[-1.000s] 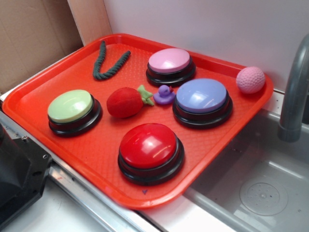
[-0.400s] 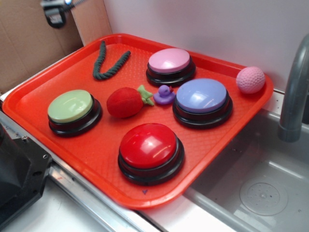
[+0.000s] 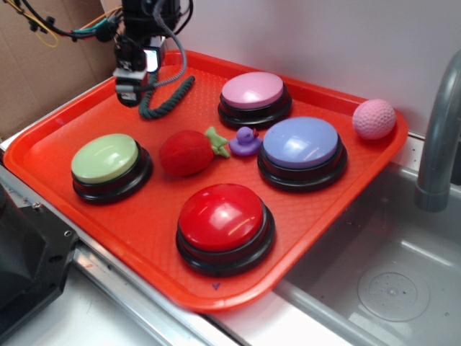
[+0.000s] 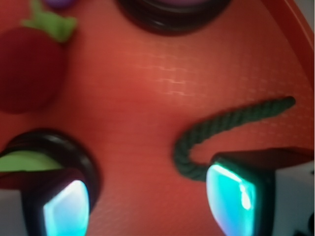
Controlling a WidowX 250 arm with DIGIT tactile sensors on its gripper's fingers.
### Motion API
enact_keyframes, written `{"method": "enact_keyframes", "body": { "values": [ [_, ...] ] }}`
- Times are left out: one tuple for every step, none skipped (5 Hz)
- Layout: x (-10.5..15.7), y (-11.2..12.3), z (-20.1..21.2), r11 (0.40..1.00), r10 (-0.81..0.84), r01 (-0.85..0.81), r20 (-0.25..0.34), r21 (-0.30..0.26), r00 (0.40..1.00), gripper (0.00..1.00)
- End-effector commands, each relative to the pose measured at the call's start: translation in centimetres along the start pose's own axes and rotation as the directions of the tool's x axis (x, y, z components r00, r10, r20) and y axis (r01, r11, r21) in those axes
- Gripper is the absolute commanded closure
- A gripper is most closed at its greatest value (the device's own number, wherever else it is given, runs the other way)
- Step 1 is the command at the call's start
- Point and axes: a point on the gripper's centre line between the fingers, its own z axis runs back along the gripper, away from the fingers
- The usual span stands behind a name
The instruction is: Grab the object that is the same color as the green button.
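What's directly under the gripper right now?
The gripper hangs open over bare red tray. The green rope's bend lies beside its right finger, which covers one leg of the rope.

A short, thick, dark green twisted rope (image 3: 167, 99) lies flat at the far left corner of the orange tray, bent into a V, one arm partly hidden behind the arm's head. The green button (image 3: 105, 158), a pale lime dome on a round black base, sits upright near the tray's left edge, well apart from the rope.

Oblique front overview; wrist close-up overhead
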Motion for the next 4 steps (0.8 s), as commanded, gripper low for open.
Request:
{"method": "enact_keyframes", "body": {
  "values": [
    [-1.9,3.0,-2.0,0.99,0.138,-0.136,-0.055,0.036,0.989,0.0],
    [-1.3,3.1,-3.5,0.993,0.12,-0.119,-0.099,0.017,0.988,0.0],
    [0.3,3.0,-5.3,0.994,0.104,-0.107,-0.084,-0.035,0.991,0.0],
    [1.7,2.4,-5.2,0.998,0.063,-0.064,-0.045,-0.019,0.997,0.0]
  ]
}}
